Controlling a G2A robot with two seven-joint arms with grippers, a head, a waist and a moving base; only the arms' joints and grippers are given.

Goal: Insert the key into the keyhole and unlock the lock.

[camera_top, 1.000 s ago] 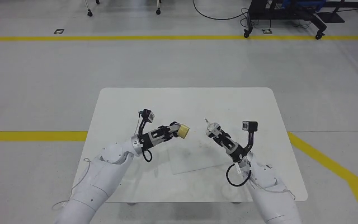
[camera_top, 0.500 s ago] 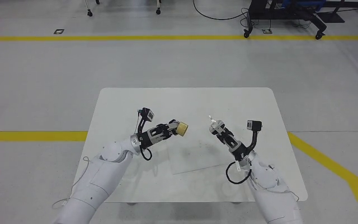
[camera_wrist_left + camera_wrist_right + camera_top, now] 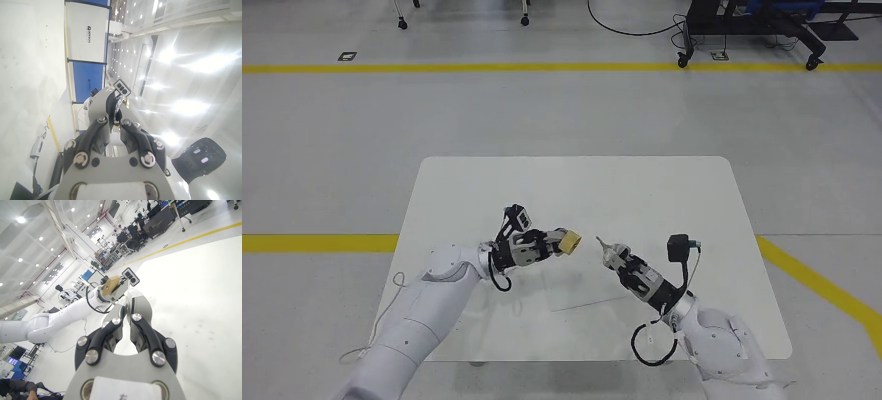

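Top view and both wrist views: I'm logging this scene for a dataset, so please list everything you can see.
Square-bodied brass padlock: one, gold-coloured, held above the table by its silvery shackle, keyhole end facing the right gripper.
Small metal key: one, silvery, pinched above the table, its tip apart from the padlock.
Rounded-corner table: one, white, beneath both arms.
Painted floor lines: three stretches, yellow, beyond and to either side of the table.
Wheeled cart frame: one, black, on the floor at the far right.
Left gripper: one, black fingers, shut on the padlock.
Right gripper: one, black fingers, shut on the key.
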